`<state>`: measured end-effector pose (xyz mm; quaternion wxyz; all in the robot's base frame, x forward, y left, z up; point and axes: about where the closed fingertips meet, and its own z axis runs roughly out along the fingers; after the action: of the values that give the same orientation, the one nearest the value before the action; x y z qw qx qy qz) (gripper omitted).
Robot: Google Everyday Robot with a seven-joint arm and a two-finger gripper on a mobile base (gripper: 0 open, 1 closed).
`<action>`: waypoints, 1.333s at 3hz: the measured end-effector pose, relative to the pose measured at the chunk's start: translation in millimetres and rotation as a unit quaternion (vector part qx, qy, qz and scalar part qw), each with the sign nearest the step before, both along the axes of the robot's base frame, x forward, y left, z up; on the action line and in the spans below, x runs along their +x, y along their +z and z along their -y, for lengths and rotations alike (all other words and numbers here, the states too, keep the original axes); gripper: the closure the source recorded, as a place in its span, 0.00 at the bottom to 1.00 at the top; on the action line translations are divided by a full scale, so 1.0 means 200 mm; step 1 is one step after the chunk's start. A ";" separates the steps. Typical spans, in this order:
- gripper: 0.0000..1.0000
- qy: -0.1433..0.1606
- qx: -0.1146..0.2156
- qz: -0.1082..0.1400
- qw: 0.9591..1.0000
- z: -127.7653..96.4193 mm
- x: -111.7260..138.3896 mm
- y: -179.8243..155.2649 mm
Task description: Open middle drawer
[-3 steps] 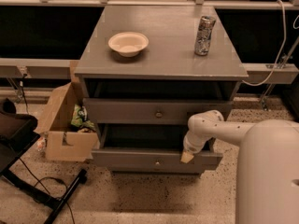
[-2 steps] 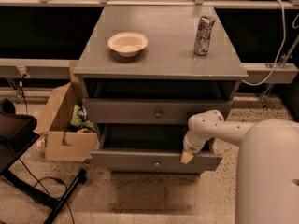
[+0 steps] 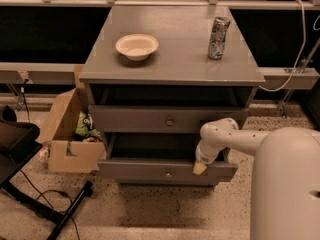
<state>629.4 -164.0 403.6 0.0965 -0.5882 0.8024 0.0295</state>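
Observation:
The grey cabinet [image 3: 175,59] shows two drawer fronts, each with a small dark knob. The upper front [image 3: 130,119] has a dark opening above it. The one below it, the middle drawer [image 3: 135,170], stands pulled out towards me, with its dark inside showing above the front. Its knob [image 3: 167,174] is at centre. My gripper [image 3: 199,168] comes in from the right on the white arm [image 3: 225,136]. It rests at the top edge of the middle drawer's front, right of the knob. The lowest drawer is hidden under the pulled-out one.
A cream bowl [image 3: 136,46] and a drink can [image 3: 218,31] stand on the cabinet top. An open cardboard box [image 3: 70,139] with packets stands against the cabinet's left side. A black stand with a cable [image 3: 45,204] is at lower left. My white body [image 3: 285,184] fills the lower right.

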 end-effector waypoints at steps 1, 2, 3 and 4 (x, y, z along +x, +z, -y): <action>0.43 0.000 0.000 0.000 1.000 0.00 0.00 0.00; 0.20 0.000 0.000 0.000 1.000 0.00 0.00 0.00; 0.00 0.001 0.000 -0.002 1.000 0.00 -0.01 -0.01; 0.00 0.001 0.000 -0.002 1.000 0.00 -0.01 -0.01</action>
<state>627.8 -163.4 401.4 0.0947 -0.5886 0.8023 0.0310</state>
